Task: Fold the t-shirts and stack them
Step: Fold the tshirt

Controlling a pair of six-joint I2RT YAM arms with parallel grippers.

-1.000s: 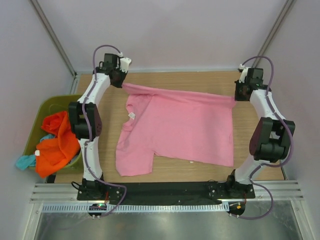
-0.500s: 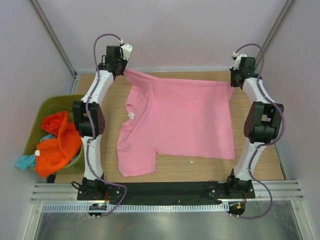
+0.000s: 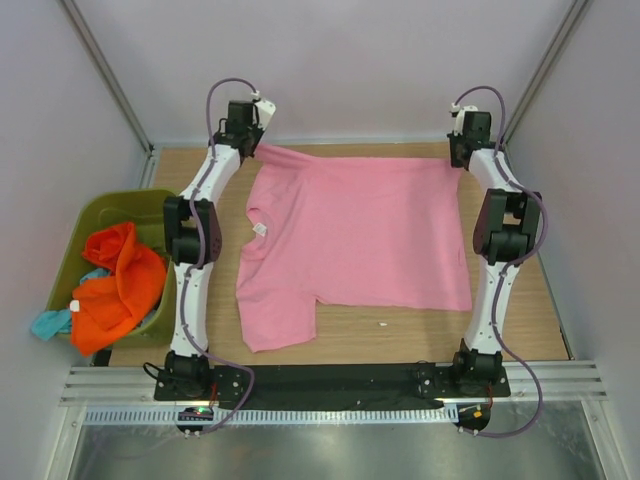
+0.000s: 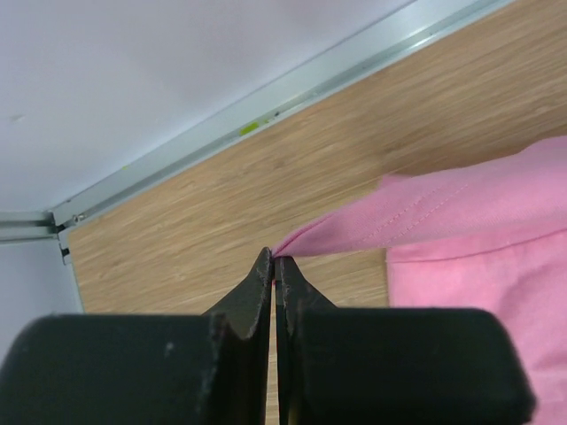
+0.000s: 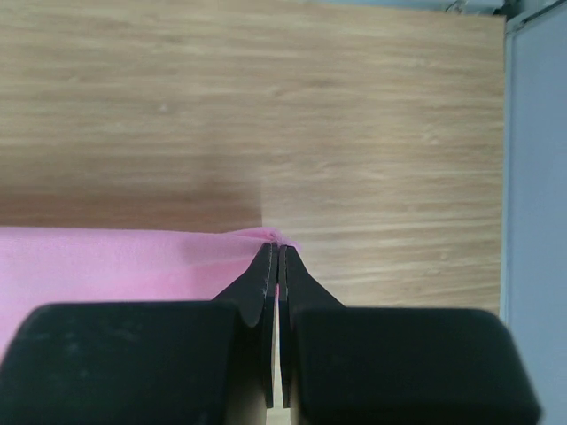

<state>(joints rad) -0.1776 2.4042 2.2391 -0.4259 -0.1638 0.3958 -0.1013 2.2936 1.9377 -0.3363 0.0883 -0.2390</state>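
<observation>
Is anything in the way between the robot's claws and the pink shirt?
No, nothing visible is in the way. The left gripper and the right gripper are each shut on a far corner of the pink t-shirt, which is spread over the table.

**Pink t-shirt** (image 3: 360, 235): spread flat at the centre of the table (image 3: 400, 335), collar toward 9 o'clock, hem toward 3 o'clock, one sleeve at 7 o'clock, both 12 o'clock corners drawn taut. **Orange t-shirt** (image 3: 120, 285): crumpled, at 9 o'clock. **Teal t-shirt** (image 3: 48, 322): beneath it, mostly hidden.
</observation>
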